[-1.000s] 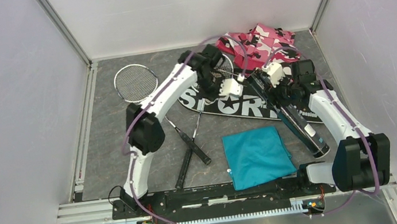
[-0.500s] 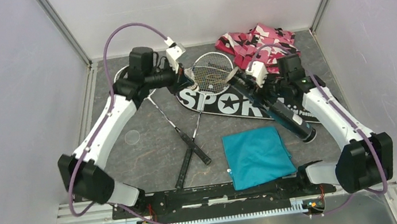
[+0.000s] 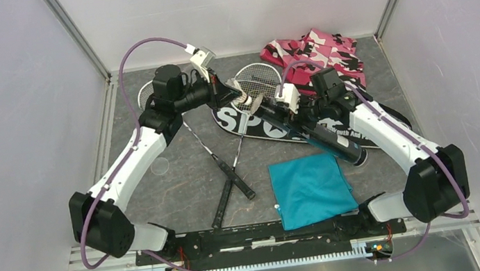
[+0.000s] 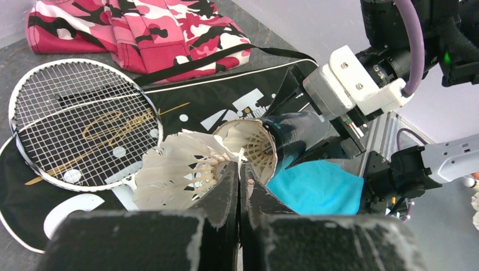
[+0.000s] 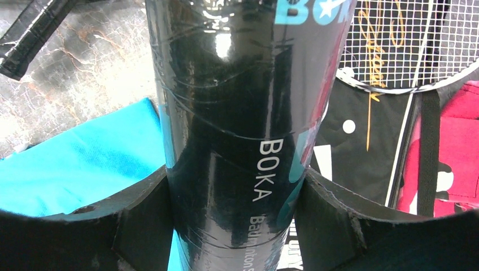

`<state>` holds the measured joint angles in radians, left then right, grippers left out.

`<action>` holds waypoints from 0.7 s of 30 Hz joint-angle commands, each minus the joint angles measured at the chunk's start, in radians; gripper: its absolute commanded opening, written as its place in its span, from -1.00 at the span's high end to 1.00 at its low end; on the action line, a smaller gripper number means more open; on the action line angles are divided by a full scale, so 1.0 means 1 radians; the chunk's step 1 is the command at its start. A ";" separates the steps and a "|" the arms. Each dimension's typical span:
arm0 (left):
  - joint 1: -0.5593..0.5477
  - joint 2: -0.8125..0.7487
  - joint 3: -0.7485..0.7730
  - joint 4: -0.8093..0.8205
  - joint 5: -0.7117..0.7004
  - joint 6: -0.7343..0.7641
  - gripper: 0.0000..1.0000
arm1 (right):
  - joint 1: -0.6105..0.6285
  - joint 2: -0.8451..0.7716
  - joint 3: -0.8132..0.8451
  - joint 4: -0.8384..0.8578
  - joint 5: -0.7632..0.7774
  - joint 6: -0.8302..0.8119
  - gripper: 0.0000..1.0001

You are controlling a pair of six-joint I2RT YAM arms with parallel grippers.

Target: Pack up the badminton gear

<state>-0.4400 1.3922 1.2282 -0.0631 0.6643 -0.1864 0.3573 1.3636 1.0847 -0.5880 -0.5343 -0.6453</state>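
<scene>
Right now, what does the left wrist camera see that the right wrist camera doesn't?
Only the left wrist view: the left hand pinching a white shuttlecock at the open mouth of the tube.

Only the right wrist view: the BOKA lettering on the tube's side, and a black racquet handle.

Both: the tube in the right hand, the teal cloth, a racquet head, the black bag and the pink camouflage fabric.

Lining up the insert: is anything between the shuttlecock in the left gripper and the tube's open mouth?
Nothing. The left wrist view shows the shuttlecock right at the open mouth of the black tube, and the short gap between them is bare.
</scene>
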 commanded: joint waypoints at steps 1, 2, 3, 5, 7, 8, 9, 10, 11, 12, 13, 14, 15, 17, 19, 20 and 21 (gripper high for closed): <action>-0.002 -0.002 -0.011 0.114 0.026 -0.101 0.96 | 0.022 -0.004 0.058 0.034 -0.051 -0.018 0.42; -0.004 0.004 -0.013 0.116 0.032 -0.107 0.96 | 0.027 -0.005 0.059 0.034 -0.052 -0.019 0.42; -0.007 0.010 -0.015 0.120 0.035 -0.111 0.96 | 0.030 -0.003 0.062 0.033 -0.056 -0.020 0.42; -0.015 0.023 -0.020 0.124 0.041 -0.119 0.96 | 0.038 -0.002 0.067 0.034 -0.062 -0.018 0.42; -0.026 0.035 -0.025 0.126 0.051 -0.125 0.96 | 0.044 0.000 0.072 0.034 -0.069 -0.016 0.42; -0.032 0.041 -0.029 0.129 0.060 -0.131 0.96 | 0.047 0.003 0.076 0.034 -0.071 -0.015 0.42; -0.038 0.047 -0.032 0.135 0.073 -0.138 0.96 | 0.050 0.004 0.079 0.034 -0.073 -0.014 0.42; -0.044 0.053 -0.035 0.142 0.094 -0.147 0.96 | 0.051 0.006 0.081 0.036 -0.077 -0.013 0.42; -0.049 0.058 -0.039 0.160 0.120 -0.164 0.96 | 0.055 0.008 0.083 0.039 -0.081 -0.010 0.42; -0.054 0.064 -0.042 0.174 0.149 -0.176 0.96 | 0.055 0.010 0.084 0.042 -0.085 -0.008 0.42; -0.055 0.071 -0.043 0.186 0.182 -0.187 0.94 | 0.057 0.011 0.084 0.046 -0.089 -0.006 0.42; -0.057 0.081 -0.045 0.196 0.212 -0.198 0.90 | 0.056 0.012 0.085 0.050 -0.089 -0.003 0.42; -0.057 0.088 -0.047 0.201 0.235 -0.206 0.84 | 0.055 0.012 0.083 0.054 -0.092 -0.001 0.42; -0.058 0.095 -0.055 0.210 0.283 -0.213 0.70 | 0.056 0.010 0.079 0.061 -0.090 -0.001 0.42; -0.057 0.097 -0.067 0.218 0.307 -0.213 0.54 | 0.056 0.008 0.075 0.065 -0.090 -0.002 0.42; -0.057 0.096 -0.073 0.223 0.322 -0.213 0.48 | 0.057 0.008 0.074 0.064 -0.090 -0.003 0.42; -0.058 0.094 -0.079 0.227 0.329 -0.212 0.41 | 0.056 0.010 0.075 0.061 -0.089 -0.004 0.42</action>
<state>-0.4877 1.4899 1.1656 0.0868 0.8639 -0.3336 0.4107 1.3754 1.1183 -0.5808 -0.6041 -0.6529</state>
